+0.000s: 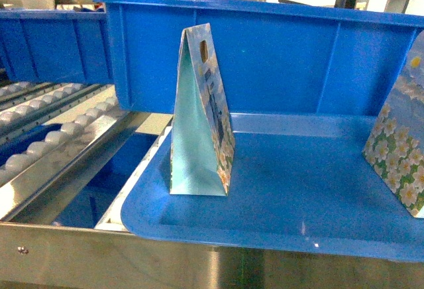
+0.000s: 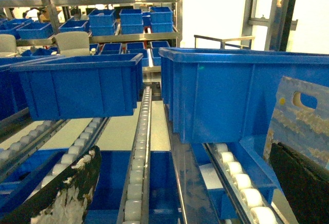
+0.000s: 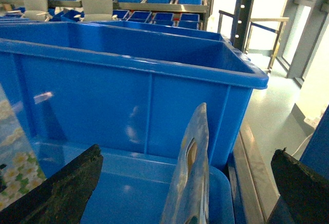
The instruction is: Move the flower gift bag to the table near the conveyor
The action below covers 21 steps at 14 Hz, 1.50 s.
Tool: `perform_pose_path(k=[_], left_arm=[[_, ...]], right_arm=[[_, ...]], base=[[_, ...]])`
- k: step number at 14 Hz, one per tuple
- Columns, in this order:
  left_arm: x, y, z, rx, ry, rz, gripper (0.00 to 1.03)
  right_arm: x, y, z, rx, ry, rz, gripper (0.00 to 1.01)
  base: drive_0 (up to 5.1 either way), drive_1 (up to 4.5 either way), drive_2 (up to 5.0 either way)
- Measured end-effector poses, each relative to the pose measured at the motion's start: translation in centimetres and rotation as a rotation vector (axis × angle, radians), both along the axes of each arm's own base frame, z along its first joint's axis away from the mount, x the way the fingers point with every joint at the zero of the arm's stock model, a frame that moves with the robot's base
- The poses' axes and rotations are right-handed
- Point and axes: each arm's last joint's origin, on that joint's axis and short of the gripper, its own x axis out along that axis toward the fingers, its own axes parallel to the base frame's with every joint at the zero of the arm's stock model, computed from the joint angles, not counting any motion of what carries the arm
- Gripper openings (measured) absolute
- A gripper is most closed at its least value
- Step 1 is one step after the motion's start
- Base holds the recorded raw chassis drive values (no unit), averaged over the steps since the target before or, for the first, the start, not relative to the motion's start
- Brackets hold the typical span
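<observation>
The left pincer [image 2: 180, 193] is spread wide, nothing between its fingers, above the conveyor [image 2: 140, 147] rollers. The right pincer [image 3: 185, 193] is likewise released, its fingers either side of a gift bag [image 3: 191, 183] seen edge-on, not touching it. That bag [image 1: 202, 116] stands upright in a shallow blue tray [image 1: 278, 196] before a big blue bin [image 1: 278, 50]; a second flowered bag [image 1: 404, 150] stands at the tray's left side.
</observation>
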Motion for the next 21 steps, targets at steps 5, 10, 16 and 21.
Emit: perform_pose_path(k=[5, 10, 16, 21], left_arm=[[0.0, 0.0, 0.0, 0.000, 0.000, 0.000, 0.98], [0.0, 0.0, 0.0, 0.000, 0.000, 0.000, 0.98], [0.0, 0.0, 0.0, 0.000, 0.000, 0.000, 0.98], [0.0, 0.0, 0.0, 0.000, 0.000, 0.000, 0.98]], right_arm=[[3.4, 0.2, -1.3, 0.031, 0.079, -0.046, 0.98], [4.0, 0.7, -2.6, 0.045, 0.126, -0.036, 0.98], [4.0, 0.7, -2.6, 0.053, 0.107, -0.042, 0.47], [2.2, 0.9, -1.9, 0.075, 0.098, 0.004, 0.02]], base=[[0.0, 0.00, 0.0], [0.0, 0.00, 0.0], [0.0, 0.00, 0.0], [0.0, 0.00, 0.0]])
